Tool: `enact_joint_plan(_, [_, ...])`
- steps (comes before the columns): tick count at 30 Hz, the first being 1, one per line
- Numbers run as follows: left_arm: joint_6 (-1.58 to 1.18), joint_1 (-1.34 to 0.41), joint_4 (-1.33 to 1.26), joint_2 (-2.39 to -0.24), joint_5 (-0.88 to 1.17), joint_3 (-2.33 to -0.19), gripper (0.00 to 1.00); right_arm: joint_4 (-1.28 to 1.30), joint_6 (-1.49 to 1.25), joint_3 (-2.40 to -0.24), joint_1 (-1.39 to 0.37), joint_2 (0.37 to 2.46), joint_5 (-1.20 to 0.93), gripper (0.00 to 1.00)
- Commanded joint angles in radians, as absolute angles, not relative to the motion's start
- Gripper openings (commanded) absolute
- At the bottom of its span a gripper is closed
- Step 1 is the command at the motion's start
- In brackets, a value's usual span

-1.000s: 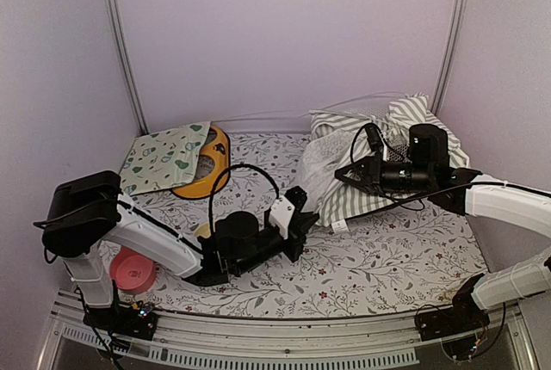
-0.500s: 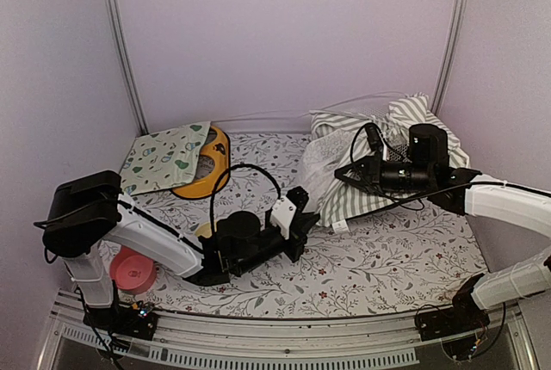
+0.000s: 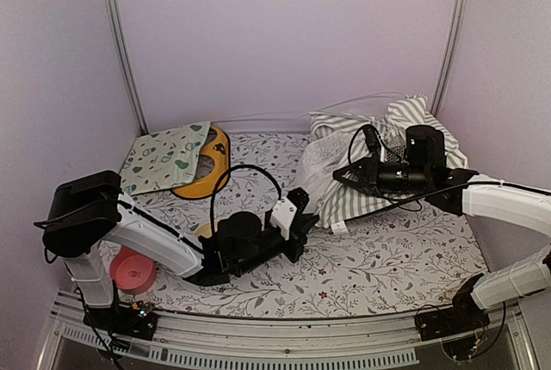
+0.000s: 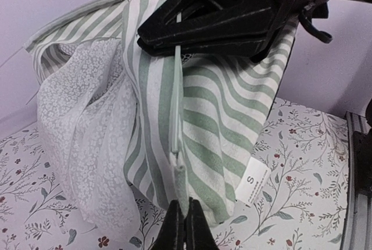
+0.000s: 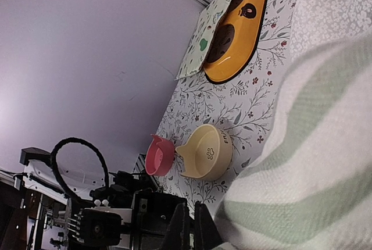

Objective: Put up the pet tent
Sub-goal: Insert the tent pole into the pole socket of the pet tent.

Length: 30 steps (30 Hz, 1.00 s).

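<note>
I see the pet tent [image 3: 360, 200] standing up at the counter's [image 3: 387, 258] far right corner, its striped cloth and lace flap [image 4: 87, 122] hanging down. My left hand [image 4: 185, 227] is clenched on the tent's lower hem, pinching a pale seam strip [image 4: 176, 104]. The strip runs straight up to my right hand [image 4: 142, 40], which is clamped on the same strip higher above the counter. A white label [image 4: 256, 181] hangs from that hem. At the counter's far left a printed cloth mat [image 3: 164, 157] lies partly over an orange dish [image 3: 209, 170]. At its near left sit a pink bowl [image 3: 132, 271] and a cream bowl [image 5: 206, 152].
</note>
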<state>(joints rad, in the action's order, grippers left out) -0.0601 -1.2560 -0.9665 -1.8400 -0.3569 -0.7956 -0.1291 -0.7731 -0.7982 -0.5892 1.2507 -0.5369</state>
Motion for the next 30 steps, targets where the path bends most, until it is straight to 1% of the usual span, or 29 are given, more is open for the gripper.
enact_joint_plan(1, [-0.058, -1.276, -0.888, -1.824, -0.372, -0.775, 0.00, -0.220, -0.734, -0.803, -0.566, 1.238, -0.419, 0.00])
enact_joint_plan(21, [-0.051, -1.249, -0.845, -1.796, -0.366, -0.784, 0.00, -0.168, -0.693, -0.772, -0.607, 1.230, -0.401, 0.00])
enact_joint_plan(30, [-0.013, -1.249, -0.787, -1.778, -0.313, -0.814, 0.00, -0.135, -0.663, -0.801, -0.668, 1.262, -0.332, 0.00])
